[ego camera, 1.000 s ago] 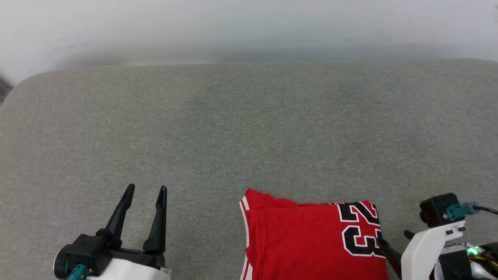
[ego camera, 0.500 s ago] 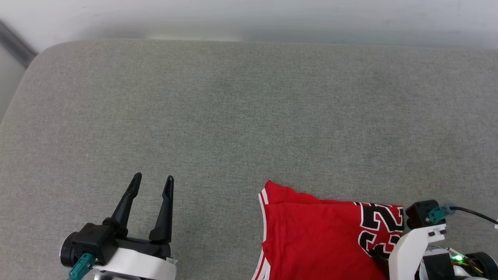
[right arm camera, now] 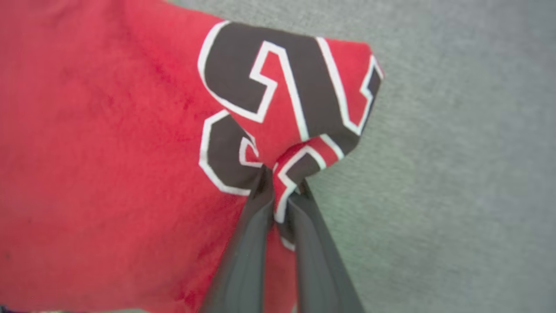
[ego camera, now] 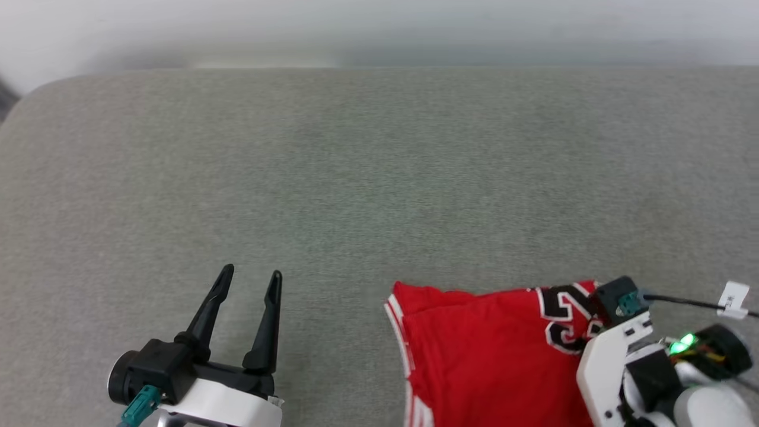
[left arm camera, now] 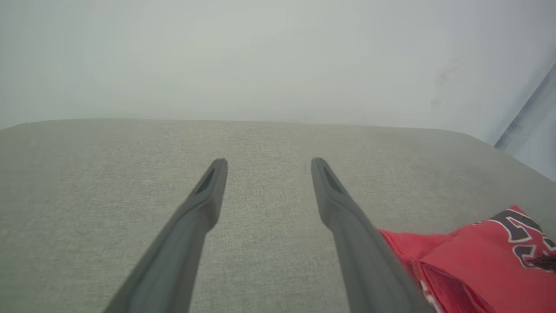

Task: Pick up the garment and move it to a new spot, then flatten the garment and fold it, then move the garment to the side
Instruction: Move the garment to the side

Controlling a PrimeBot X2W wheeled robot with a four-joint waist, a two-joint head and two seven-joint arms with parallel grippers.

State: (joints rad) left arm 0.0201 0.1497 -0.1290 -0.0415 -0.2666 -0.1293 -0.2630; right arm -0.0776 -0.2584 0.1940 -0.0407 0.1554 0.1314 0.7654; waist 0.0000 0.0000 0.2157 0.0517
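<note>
garment (right arm camera: 108, 152) pinched at numbered edge by right tool (right arm camera: 281, 182) | left tool (ego camera: 251, 271) wide, apart

Grey woven upholstered surface (ego camera: 356, 178), rounded far-left corner; plain pale wall (ego camera: 379, 24) behind; soft even light

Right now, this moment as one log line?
right hand: shut on garment, lettered corner | left hand: open, empty | garment: lying on grey cushion
</note>
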